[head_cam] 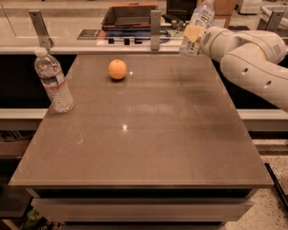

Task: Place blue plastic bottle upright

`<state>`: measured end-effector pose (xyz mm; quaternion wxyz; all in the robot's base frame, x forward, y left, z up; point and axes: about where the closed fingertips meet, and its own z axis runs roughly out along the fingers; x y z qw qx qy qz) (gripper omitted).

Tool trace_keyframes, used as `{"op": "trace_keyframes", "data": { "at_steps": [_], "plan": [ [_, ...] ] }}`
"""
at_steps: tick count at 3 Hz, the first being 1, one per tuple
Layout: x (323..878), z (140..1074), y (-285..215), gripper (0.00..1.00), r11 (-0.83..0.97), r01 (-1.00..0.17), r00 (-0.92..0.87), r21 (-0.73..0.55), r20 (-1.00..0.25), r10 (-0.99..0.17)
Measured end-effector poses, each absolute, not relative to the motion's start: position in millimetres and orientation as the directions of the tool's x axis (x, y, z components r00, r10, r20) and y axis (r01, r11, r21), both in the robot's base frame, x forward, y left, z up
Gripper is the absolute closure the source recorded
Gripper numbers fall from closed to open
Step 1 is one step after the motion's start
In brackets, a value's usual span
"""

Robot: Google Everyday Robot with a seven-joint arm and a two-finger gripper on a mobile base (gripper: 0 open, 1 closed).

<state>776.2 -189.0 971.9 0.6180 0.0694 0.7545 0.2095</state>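
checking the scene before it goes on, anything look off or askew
Only the blue plastic bottle, tilted in the gripper above the far right corner of the table. The other bottle stands upright; nothing spilled.

No readable text anywhere. Label on blue plastic bottle [201,15] pale, print illegible; label on second bottle [54,81] likewise. End effector [192,36] above desk's [148,134] far right corner, clamped on blue plastic bottle.

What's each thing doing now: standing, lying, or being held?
Small clear blue plastic bottle: held tilted in the air.
End effector: over the far right of the brown table, shut on that bottle.
Taller clear plastic bottle: standing upright, capped, left edge.
Round orange fruit: resting on the table.
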Motion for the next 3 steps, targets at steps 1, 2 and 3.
{"op": "trace_keyframes", "data": {
  "at_steps": [1, 2, 3],
  "plan": [
    [781, 972, -190, 1.0, 0.898, -0.161, -0.222, 0.41, -0.901, 0.372],
    [784, 981, -194, 1.0, 0.915, -0.168, -0.207, 0.366, -0.921, 0.33],
    [775, 983, -193, 1.0, 0.944, -0.161, -0.242, 0.287, -0.939, 0.244]
  ]
}}
